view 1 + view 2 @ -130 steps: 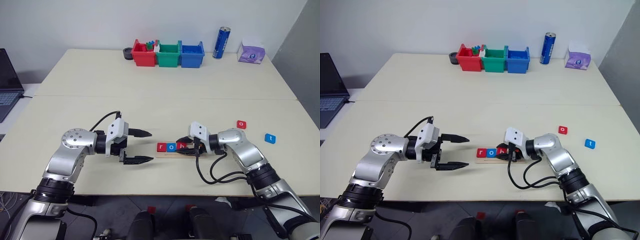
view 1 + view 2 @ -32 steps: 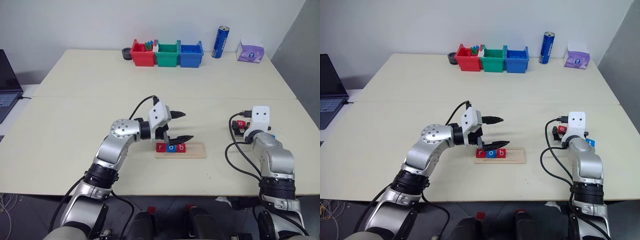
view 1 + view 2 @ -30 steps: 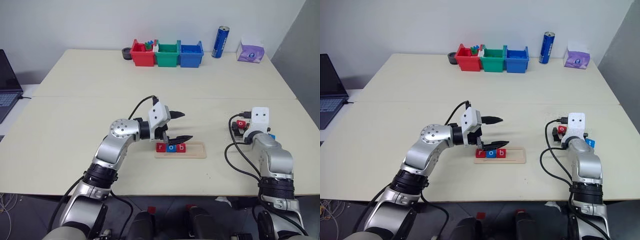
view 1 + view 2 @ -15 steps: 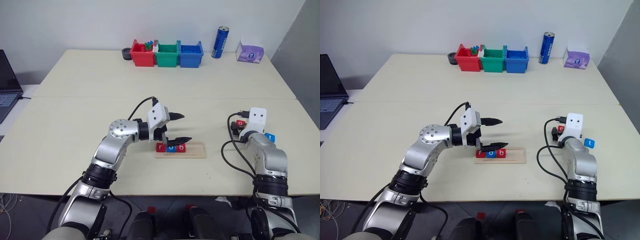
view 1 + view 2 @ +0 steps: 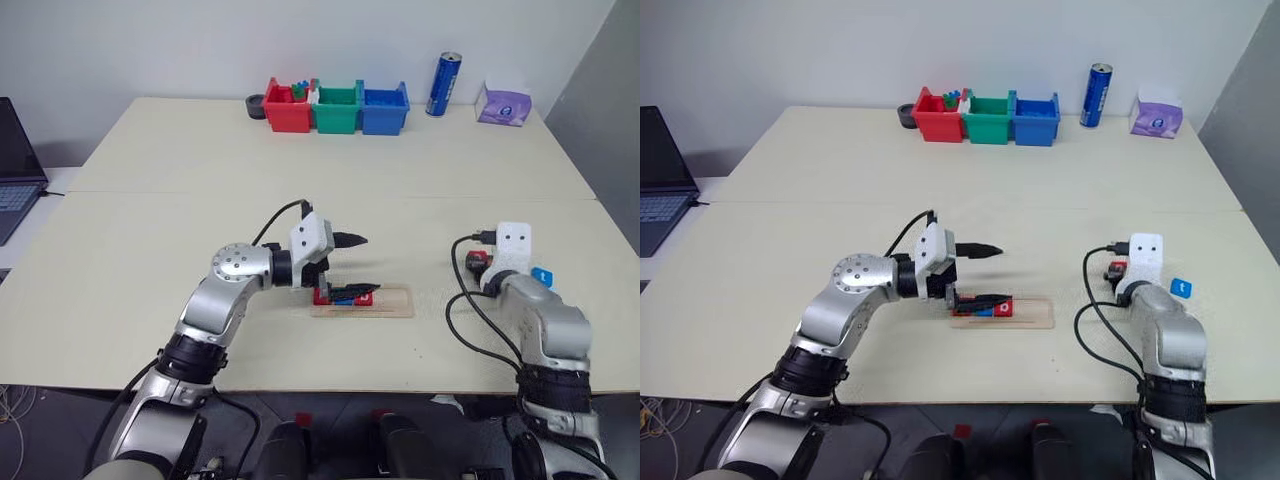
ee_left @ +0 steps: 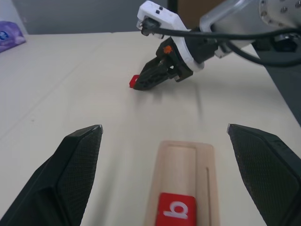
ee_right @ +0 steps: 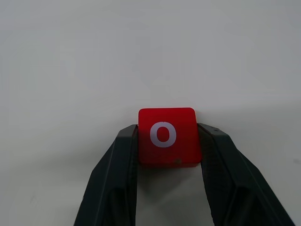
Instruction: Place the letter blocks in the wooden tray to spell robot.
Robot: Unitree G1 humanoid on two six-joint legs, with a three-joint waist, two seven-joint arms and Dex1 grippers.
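The wooden tray (image 5: pixel 385 301) lies at the table's middle front with three letter blocks in its left half. The red b (image 6: pixel 176 211) is the rightmost of them, and the tray's right half is bare. My left gripper (image 5: pixel 368 265) hovers open over those tiles, and its lower finger hides part of them. To the right of the tray, my right gripper (image 7: pixel 168 131) is shut on the red o block (image 7: pixel 166 135), low at the tabletop. The blue t block (image 5: pixel 541 275) lies just right of that hand.
Red (image 5: pixel 285 108), green (image 5: pixel 336 108) and blue bins (image 5: pixel 385 108) stand in a row at the far edge. A blue can (image 5: pixel 438 85) and a purple tissue pack (image 5: pixel 503 103) stand to their right. A laptop (image 5: pixel 15 150) sits off the table's left side.
My right gripper has closed on the red o block and drawn back a little toward me and the tray. The left gripper has stayed open over the tray.
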